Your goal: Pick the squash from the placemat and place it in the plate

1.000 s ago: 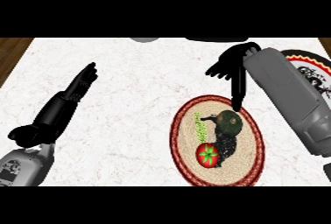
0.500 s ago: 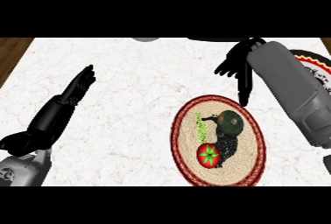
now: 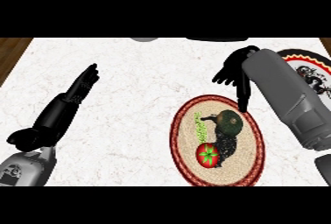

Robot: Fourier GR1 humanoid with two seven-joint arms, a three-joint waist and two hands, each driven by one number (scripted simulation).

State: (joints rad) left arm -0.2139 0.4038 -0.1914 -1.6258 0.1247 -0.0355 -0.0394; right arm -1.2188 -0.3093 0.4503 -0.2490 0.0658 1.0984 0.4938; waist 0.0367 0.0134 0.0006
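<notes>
A dark green squash (image 3: 230, 121) lies on the oval woven placemat (image 3: 187, 131) with a red rim, right of centre on the counter. My right hand (image 3: 235, 70) hovers just beyond the mat's far edge, open, fingers hanging down. Its longest digit (image 3: 244, 98) points at the squash and ends just short of it. The patterned plate (image 3: 315, 73) sits at the far right, partly hidden behind my right forearm. My left hand (image 3: 82, 85) rests open on the left side of the counter, fingers straight and pointing away.
A red tomato (image 3: 208, 154) and a dark shape lie on the mat in front of the squash. The white marble counter (image 3: 142, 100) ends in a wooden strip (image 3: 12, 50) at the far left. Dark objects poke in at the far edge.
My right hand has shifted slightly and dipped a little toward the mat's far edge. The left arm has hardly moved, and the squash lies where it was.
</notes>
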